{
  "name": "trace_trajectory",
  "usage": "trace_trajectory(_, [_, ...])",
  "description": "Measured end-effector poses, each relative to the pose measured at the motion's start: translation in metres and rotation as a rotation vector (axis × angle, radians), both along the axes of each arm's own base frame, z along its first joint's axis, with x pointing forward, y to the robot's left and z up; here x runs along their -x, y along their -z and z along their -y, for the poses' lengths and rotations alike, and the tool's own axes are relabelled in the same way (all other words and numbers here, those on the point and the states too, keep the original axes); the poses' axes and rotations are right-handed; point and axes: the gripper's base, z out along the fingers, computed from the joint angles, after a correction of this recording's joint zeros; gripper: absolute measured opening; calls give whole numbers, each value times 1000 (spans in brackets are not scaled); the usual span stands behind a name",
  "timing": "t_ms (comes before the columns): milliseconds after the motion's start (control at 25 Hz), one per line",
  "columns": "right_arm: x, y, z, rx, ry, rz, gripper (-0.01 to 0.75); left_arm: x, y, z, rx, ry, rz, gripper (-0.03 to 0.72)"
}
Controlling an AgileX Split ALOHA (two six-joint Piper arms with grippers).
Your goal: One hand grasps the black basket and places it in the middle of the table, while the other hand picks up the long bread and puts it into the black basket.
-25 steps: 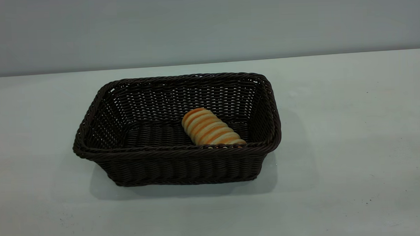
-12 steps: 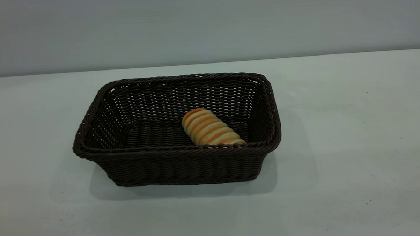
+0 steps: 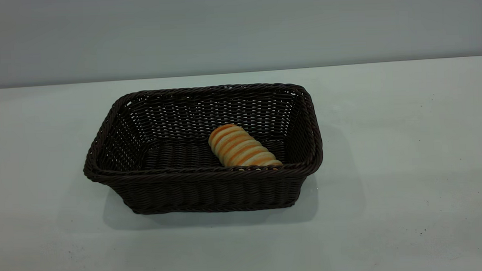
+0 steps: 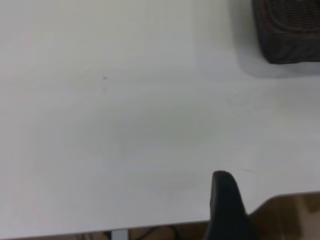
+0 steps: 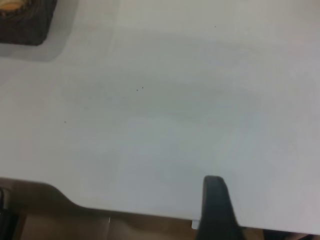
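One long bread (image 3: 241, 148) inside black basket (image 3: 202, 189), well apart from both claws.

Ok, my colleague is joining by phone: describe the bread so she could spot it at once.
On the white table stands one large dark woven basket. Inside it, toward its right front corner, lies the long bread, small, oblong, set diagonally. Its golden-orange crust with pale crosswise stripes is the only bright thing there.
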Motion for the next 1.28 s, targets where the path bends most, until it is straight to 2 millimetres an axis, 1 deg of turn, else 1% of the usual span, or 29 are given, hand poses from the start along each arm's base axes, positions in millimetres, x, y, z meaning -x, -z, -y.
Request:
trace_trajectory(120, [3, 0, 0, -2, 0, 18, 491, 0, 0, 2, 8, 20, -2, 517])
trace_trajectory(400, [16, -1, 2, -9, 0, 111, 491, 0, 0, 2, 7, 25, -2, 517])
trace_trajectory(680, [17, -1, 2, -10, 1, 115, 488, 0, 0, 3, 11, 29, -2, 519])
trace_trajectory(800, [17, -1, 2, -10, 1, 115, 473, 1, 0, 2, 6, 34, 8, 519])
trace_trajectory(960, [17, -1, 2, -10, 1, 114, 444, 8, 1, 2, 10, 34, 56, 519])
trace_trajectory(1280, [17, -1, 1, -12, 6, 114, 377, 9, 1, 2, 10, 29, 60, 519])
